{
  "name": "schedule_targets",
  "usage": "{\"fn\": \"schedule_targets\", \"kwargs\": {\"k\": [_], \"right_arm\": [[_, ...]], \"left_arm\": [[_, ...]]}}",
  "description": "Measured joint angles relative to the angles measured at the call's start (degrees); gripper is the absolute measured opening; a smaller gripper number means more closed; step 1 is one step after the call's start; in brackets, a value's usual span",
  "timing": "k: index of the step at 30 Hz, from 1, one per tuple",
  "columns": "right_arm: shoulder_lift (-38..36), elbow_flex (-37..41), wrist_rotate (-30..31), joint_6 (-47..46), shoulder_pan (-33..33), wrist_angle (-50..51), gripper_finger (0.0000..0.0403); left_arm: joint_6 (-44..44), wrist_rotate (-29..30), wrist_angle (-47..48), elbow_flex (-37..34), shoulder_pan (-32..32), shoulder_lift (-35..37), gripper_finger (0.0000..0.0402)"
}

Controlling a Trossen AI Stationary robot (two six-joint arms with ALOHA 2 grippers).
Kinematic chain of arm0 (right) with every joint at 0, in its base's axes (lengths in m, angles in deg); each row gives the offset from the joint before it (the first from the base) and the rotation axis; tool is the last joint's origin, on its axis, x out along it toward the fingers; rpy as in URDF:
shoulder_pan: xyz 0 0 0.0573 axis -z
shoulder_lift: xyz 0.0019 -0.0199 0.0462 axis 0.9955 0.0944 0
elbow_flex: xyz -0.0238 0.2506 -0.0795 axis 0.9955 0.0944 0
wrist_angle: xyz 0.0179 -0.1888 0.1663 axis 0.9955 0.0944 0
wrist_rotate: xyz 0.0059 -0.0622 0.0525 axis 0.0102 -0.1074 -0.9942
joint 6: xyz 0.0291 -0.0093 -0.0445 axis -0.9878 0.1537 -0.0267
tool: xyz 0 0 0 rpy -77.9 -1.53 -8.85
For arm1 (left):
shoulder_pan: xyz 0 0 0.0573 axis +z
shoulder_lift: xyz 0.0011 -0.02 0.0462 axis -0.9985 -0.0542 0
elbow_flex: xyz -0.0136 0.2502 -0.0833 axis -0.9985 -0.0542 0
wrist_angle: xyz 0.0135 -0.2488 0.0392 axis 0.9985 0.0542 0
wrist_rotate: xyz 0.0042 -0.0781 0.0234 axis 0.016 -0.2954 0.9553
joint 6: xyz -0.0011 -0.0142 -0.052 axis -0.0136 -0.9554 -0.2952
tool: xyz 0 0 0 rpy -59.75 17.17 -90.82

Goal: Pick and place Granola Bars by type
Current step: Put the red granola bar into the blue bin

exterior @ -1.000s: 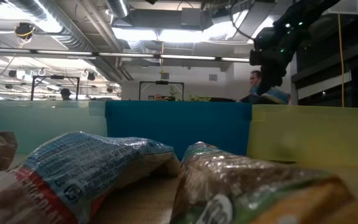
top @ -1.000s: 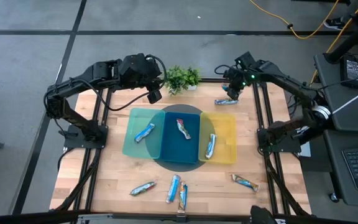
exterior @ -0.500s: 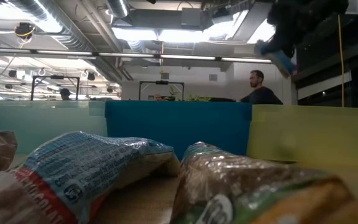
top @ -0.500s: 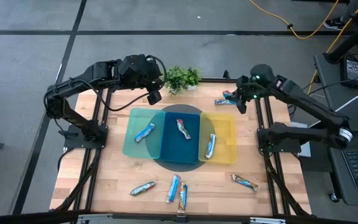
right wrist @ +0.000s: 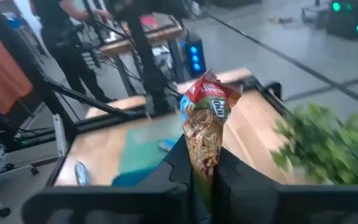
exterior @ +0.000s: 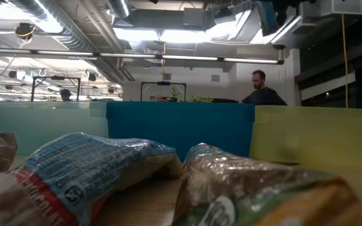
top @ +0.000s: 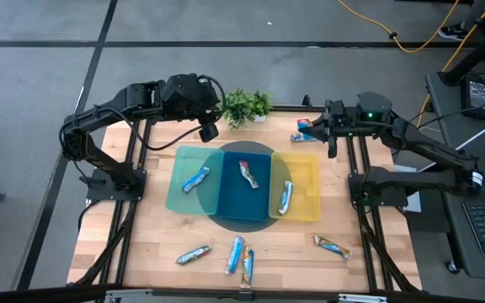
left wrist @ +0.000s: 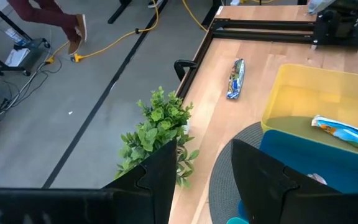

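Observation:
Several granola bars show in the high view. One lies in each tray: the teal tray (top: 182, 189), the blue tray (top: 234, 198) and the yellow tray (top: 306, 181). Several lie near the table's near edge, such as a blue bar (top: 235, 254). One more bar (top: 303, 137) lies at the far right. My right gripper (top: 314, 126) hovers above that bar, shut on another granola bar (right wrist: 204, 124). My left gripper (left wrist: 207, 168) is open, up in the air beside the potted plant (top: 247, 104). My right gripper pinches the granola bar between its two fingers (right wrist: 229, 168), holding it by its lower end (right wrist: 202, 163). The fingers reach in about level from the table's right side and lie along the bar. Its red-marked free end (right wrist: 209, 90) sticks out past the fingertips, lifted clear.
The three trays sit side by side on a dark round mat (top: 242, 223) mid-table. The plant stands at the far edge between the arms. A black frame rail (top: 356, 194) runs along the table's right side. People and desks show in the room beyond.
My right gripper has risen from the table's far right corner with the granola bar, lifting it clear, and has swung from pointing down to about level. The other bar there has stayed on the wood.

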Motion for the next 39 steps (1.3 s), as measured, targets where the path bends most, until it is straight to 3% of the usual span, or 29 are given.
{"fn": "schedule_targets", "kwargs": {"k": [8, 17, 26, 31, 35, 39], "right_arm": [[4.46, -2.28, 1.11, 1.5, -3.2, -4.74, 0.0021], [15.95, -12.6, 0.89, 9.37, -6.82, -5.37, 0.0015], [25.39, -19.29, -1.84, 11.85, -7.53, 1.55, 0.0019], [29.45, -19.94, -1.78, 12.0, -8.78, 4.37, 0.0016], [33.25, -20.02, 0.0, 12.2, -10.17, 6.09, 0.0029], [36.69, -20.02, 0.04, 13.65, -11.84, 6.16, 0.0018]], "left_arm": [[0.04, -0.9, 0.0, 0.0, 0.0, 0.0, 0.0143], [0.04, -0.87, 0.0, 0.0, 0.01, 0.0, 0.0143], [1.28, -0.48, 0.07, -0.02, 0.07, 1.12, 0.0143], [1.97, 2.56, 0.05, -0.02, 0.09, 3.58, 0.0143], [1.98, 2.71, 0.01, -0.02, 0.09, 5.82, 0.0143], [1.93, 2.71, 0.0, 0.0, 0.09, 7.44, 0.0143]]}}
